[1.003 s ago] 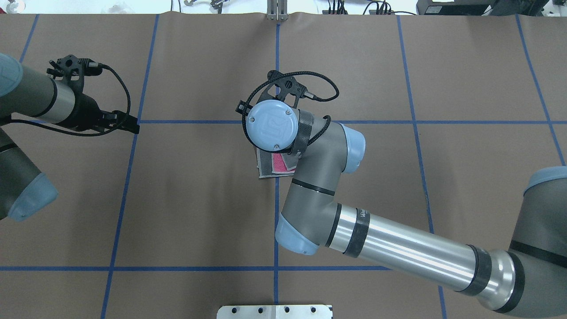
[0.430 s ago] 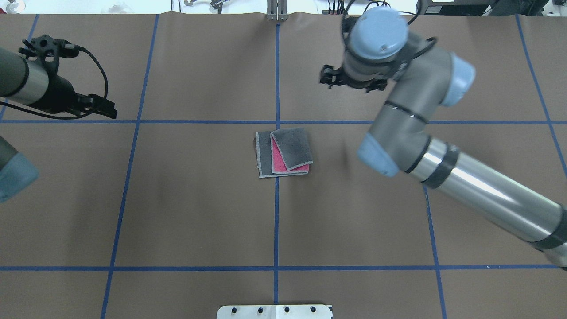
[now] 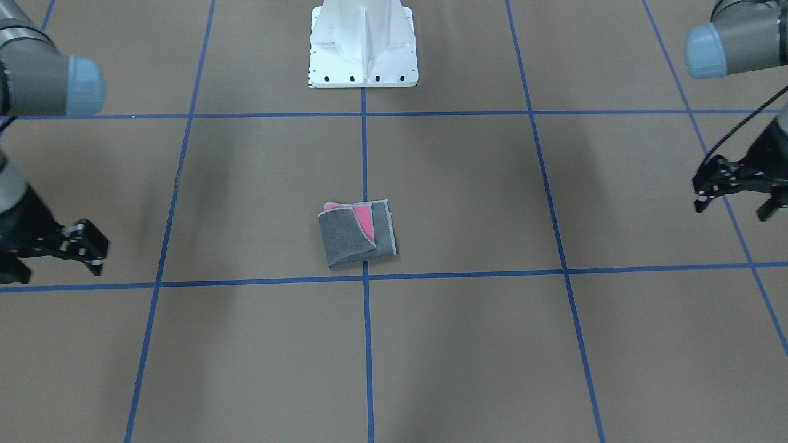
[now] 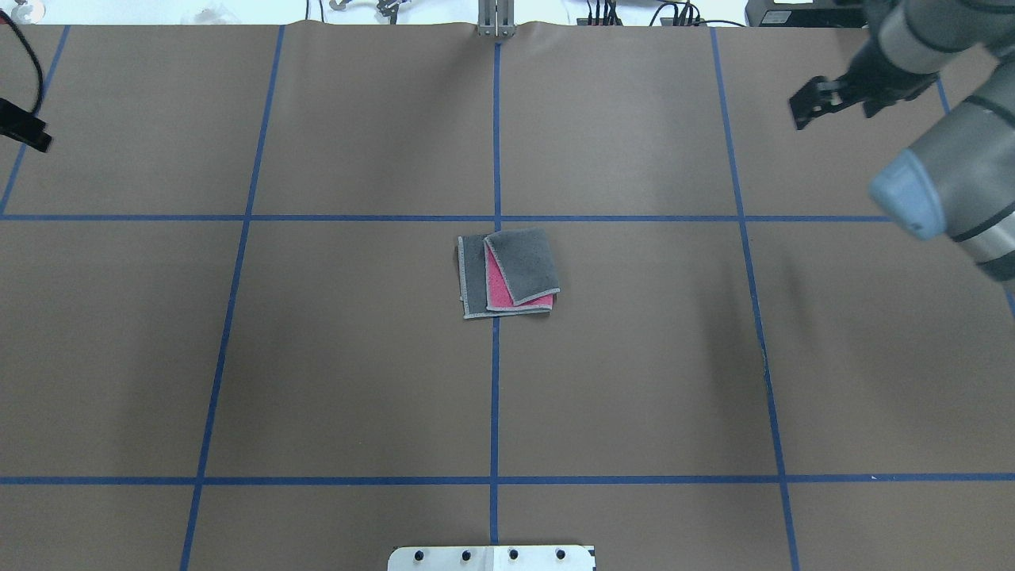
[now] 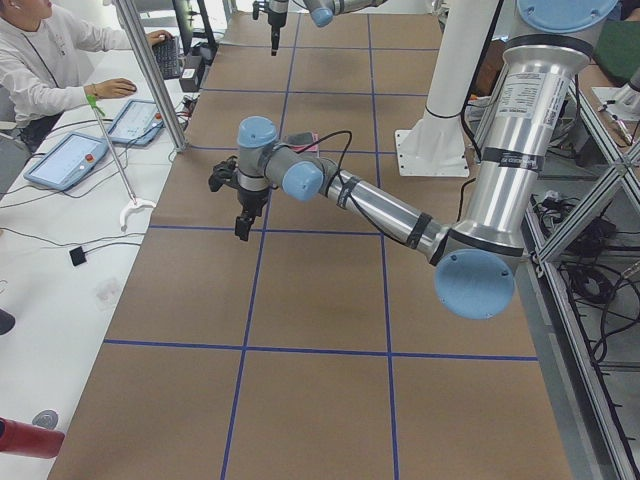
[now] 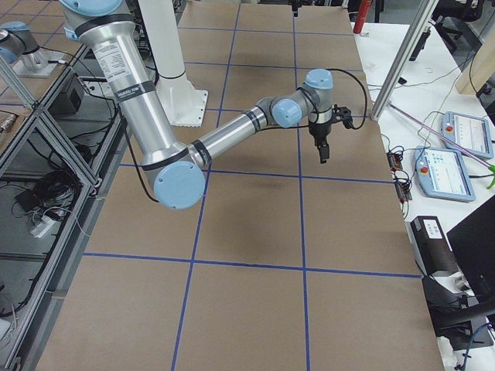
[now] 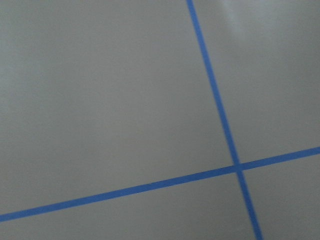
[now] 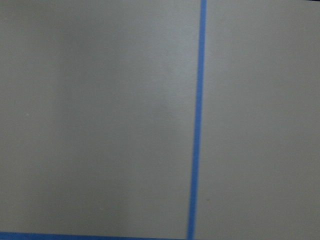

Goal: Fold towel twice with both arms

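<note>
towel (image 4: 507, 274): table (image 4: 317, 357) centre, lying free | folds: both seemingly done, top layer skewed, pink showing | left arm (image 3: 739, 34): left edge, jaws wide, empty | right arm (image 3: 31, 77): right edge, jaws wide, empty | remaining: judged nothing

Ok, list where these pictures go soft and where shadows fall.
Both wrist views: soft and low-contrast, showing only table and fuzzy blue tape. Overhead: towel crisp, right claw slightly smeared, faint shadow band right of the towel. Front-facing: towel sharp, both claws blurred, with broad diffuse shadows.

Towel (image 4: 525, 266) — dark grey over pink, light grey border — on brown table (image 4: 317, 357) gridded blue.
</note>
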`<state>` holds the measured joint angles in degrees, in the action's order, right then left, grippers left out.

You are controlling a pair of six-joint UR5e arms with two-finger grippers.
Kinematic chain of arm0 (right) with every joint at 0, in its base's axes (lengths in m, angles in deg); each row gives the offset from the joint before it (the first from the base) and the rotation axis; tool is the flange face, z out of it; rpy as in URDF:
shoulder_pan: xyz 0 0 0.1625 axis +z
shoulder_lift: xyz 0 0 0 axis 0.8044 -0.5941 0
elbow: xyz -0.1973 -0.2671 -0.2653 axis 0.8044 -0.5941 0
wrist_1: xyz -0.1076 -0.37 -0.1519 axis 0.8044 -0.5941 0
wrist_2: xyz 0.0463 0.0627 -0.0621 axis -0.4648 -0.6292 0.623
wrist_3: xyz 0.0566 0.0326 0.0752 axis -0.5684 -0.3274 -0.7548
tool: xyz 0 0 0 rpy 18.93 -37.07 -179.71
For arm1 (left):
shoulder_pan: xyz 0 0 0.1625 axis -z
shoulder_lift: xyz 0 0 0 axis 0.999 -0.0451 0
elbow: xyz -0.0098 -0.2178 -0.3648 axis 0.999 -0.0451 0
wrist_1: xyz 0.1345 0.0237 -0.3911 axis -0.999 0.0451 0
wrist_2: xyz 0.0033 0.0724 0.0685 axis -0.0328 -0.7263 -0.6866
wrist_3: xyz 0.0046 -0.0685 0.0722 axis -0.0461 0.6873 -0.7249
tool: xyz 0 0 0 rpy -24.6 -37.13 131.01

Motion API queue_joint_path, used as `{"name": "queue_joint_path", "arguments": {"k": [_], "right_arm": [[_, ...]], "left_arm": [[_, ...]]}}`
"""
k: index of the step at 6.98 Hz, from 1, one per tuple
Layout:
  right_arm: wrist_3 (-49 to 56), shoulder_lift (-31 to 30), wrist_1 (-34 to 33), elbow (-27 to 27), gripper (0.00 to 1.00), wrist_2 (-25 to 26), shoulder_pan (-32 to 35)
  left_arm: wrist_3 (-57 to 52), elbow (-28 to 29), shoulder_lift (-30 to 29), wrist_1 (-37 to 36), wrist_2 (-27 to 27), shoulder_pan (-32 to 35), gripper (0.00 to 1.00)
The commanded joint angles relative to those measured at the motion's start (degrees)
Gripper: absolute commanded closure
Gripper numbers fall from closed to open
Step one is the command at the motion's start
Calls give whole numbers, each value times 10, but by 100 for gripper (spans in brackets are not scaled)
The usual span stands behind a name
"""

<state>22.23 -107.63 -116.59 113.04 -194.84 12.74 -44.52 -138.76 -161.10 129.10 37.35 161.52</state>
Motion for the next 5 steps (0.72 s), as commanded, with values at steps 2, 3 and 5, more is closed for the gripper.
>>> {"name": "queue_joint_path", "arguments": {"k": [2,3,5], "right_arm": [[227,-124,4,-37,0,-154,169],[227,-140,4,-39,0,-150,173],[221,-142,4,-39,0,-113,173]], "left_arm": [[-132,87,7,-88,84,163,0],[-178,149,23,-68,92,172,0],[-128,150,61,-61,95,173,0]]}}
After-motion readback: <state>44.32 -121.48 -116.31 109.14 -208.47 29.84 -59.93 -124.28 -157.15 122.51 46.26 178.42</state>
